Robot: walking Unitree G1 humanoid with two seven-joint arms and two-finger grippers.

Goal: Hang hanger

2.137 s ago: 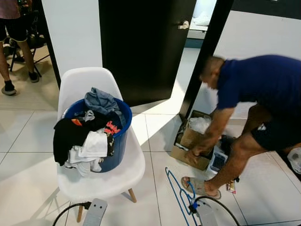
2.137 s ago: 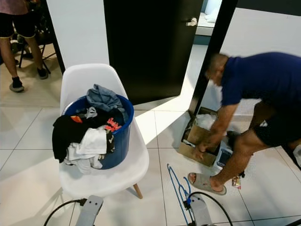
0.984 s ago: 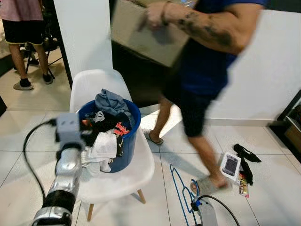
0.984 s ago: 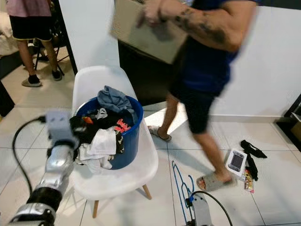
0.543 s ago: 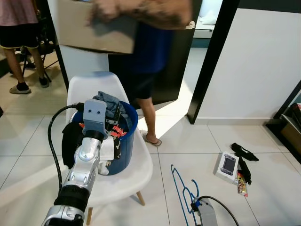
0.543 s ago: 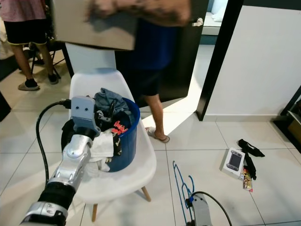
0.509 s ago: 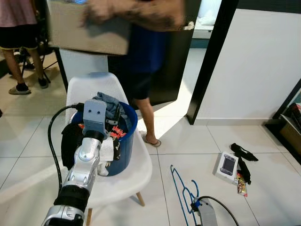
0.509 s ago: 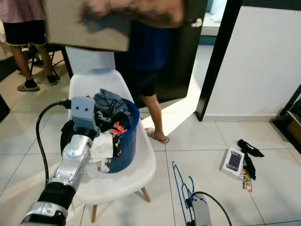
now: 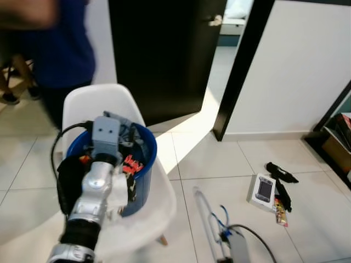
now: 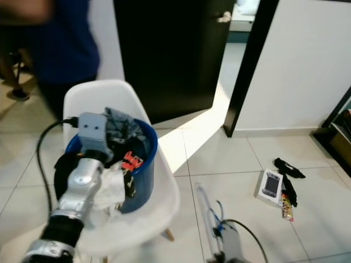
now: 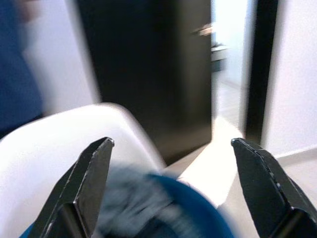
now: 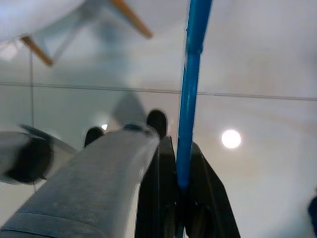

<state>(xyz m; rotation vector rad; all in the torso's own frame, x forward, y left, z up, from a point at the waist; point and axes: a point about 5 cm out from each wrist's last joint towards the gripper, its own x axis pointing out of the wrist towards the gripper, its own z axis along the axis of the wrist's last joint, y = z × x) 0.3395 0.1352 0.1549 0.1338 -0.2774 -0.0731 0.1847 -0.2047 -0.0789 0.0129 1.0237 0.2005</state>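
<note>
Left eye view, left to right: left gripper (image 11: 168, 183) held over blue laundry basket (image 9: 143, 147) on white chair (image 9: 94, 99), fingers spread wide, empty. Blue hanger (image 12: 190, 89) clamped in right gripper (image 12: 179, 193), low above floor tiles. Hanger judged light, stiff, thin, slippery; firm pinch advised on straight bar.

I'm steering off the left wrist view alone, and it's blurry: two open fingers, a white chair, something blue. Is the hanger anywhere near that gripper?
Observer: No. The blue hanger is clamped in the right gripper, low over the floor tiles.
Operator: So what is the blue thing ahead of my fingers?
Observer: A blue bucket heaped with clothes, standing on the white chair. The left gripper hovers above it.
Operator: Anyone close by?
Observer: A person in a blue shirt stands just behind the chair, to the robot's left.
</note>
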